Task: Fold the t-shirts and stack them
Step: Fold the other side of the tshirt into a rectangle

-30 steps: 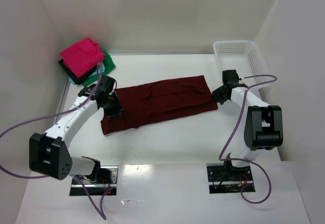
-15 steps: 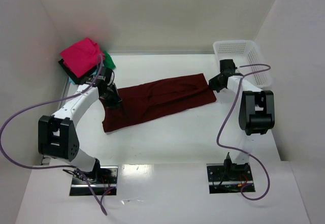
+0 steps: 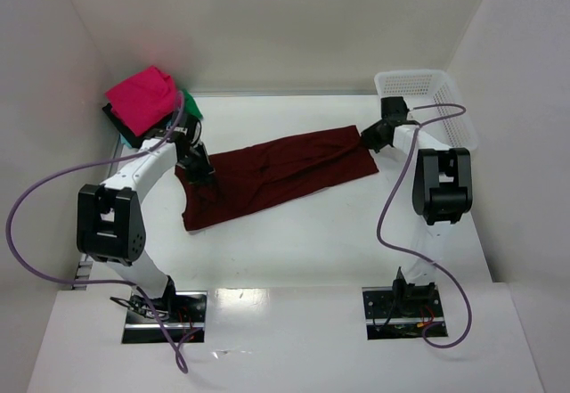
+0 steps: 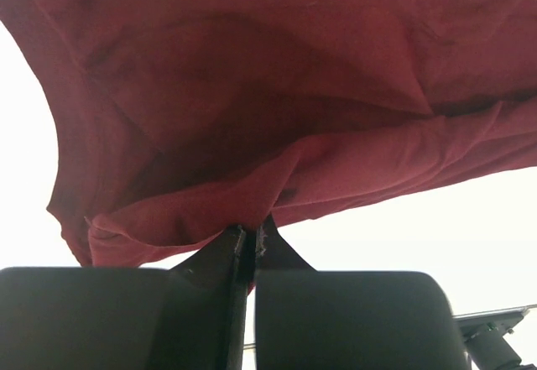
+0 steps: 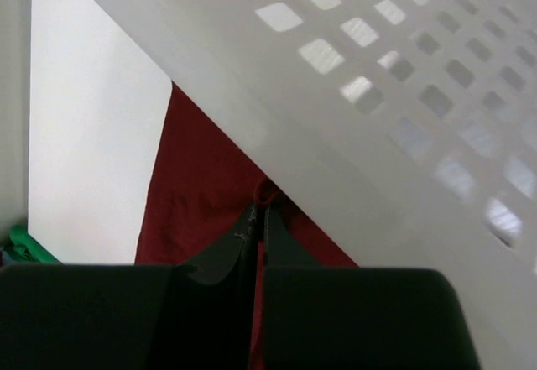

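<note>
Maroon cloth t-shirt [image 3: 276, 179], large and plain, is pinched at both ends. The left end effector [image 4: 249, 231] has its fingers pressed together on a bunched fold at the shirt's left edge, with cloth draping away from the tips. The right end effector [image 5: 258, 215] is likewise clamped on a small tuck of cloth at the shirt's right end, hard up against the wall of the white plastic mesh basket [image 5: 377, 93].

Between the two grips the shirt lies as a long, slanted band across the middle of the tabletop [image 3: 294, 241]. It runs from the left side toward the far right corner, where the basket stands. It looks already doubled lengthwise, with a ridge along its middle.

I judge the shirt light, limp and not slippery. It will sag wherever it is unsupported and will take creases readily. The sensible holds are at the hem or end corners, as now, with both ends kept gently taut so the layers do not slide apart.

Seen from above, the left arm rises from its base at the near edge, bends at the elbow and stretches its forearm toward the far left corner. The right arm stands upright at the elbow, with its forearm reaching to the basket's side.

A folded stack waits in the far left corner: a bright pink folded shirt [image 3: 142, 94] on top, with a green one [image 3: 189, 106] and a black one [image 3: 120, 126] showing beneath.
</note>
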### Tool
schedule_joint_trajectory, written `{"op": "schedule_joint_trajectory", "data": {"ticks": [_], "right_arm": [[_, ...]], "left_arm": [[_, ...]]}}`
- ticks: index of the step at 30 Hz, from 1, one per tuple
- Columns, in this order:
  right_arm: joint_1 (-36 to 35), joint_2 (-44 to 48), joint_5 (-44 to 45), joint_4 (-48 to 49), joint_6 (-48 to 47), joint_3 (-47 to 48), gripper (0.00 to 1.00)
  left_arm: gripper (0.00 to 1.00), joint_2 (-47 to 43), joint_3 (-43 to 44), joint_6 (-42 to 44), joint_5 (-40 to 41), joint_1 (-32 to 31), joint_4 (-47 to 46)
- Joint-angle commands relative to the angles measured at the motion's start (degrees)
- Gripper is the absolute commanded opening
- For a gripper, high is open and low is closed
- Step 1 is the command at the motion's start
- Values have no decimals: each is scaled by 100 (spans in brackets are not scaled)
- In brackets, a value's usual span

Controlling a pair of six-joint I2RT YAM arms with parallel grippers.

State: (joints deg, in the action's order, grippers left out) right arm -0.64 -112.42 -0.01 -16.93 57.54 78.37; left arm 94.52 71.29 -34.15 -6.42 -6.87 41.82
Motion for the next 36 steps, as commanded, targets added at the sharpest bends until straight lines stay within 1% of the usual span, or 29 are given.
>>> {"op": "schedule_joint_trajectory", "data": {"ticks": [1,10,16,19,21,22,24,26,27,29,30,32,33,35,36], "right_arm": [[-50,-236,71,128,-23,345,0],[-103,-341,185,23,-128,583,0],[-103,-561,300,-83,-182,776,0],[-155,-614,361,-144,-182,838,7],[-207,-614,361,-197,-182,838,23],[-208,-614,361,-197,-182,838,32],[-269,-614,361,-197,-234,786,45],[-270,-614,361,-197,-287,785,49],[-330,-553,361,-145,-339,785,53],[-331,-413,309,-57,-392,733,54],[-392,-360,309,5,-393,733,57],[-453,-263,256,5,-506,802,60],[-454,-176,256,84,-507,803,60],[-611,-96,99,137,-629,864,64],[-664,-96,46,137,-630,995,64]], "left_arm": [[0,49,219,172,-70,90,-113],[0,49,385,277,-123,248,-113],[2,304,491,444,-237,301,-218],[3,427,553,497,-237,301,-218],[5,488,605,497,-237,301,-271],[5,488,606,497,-237,353,-271],[6,541,606,497,-237,406,-324],[7,603,676,497,-237,406,-376],[9,603,746,549,-237,406,-377],[10,655,746,550,-237,468,-482],[12,655,816,550,-237,520,-482],[21,725,878,550,-237,520,-534],[32,778,878,550,-237,520,-535],[53,831,878,550,-237,520,-535],[62,831,878,550,-298,520,-535]]}}
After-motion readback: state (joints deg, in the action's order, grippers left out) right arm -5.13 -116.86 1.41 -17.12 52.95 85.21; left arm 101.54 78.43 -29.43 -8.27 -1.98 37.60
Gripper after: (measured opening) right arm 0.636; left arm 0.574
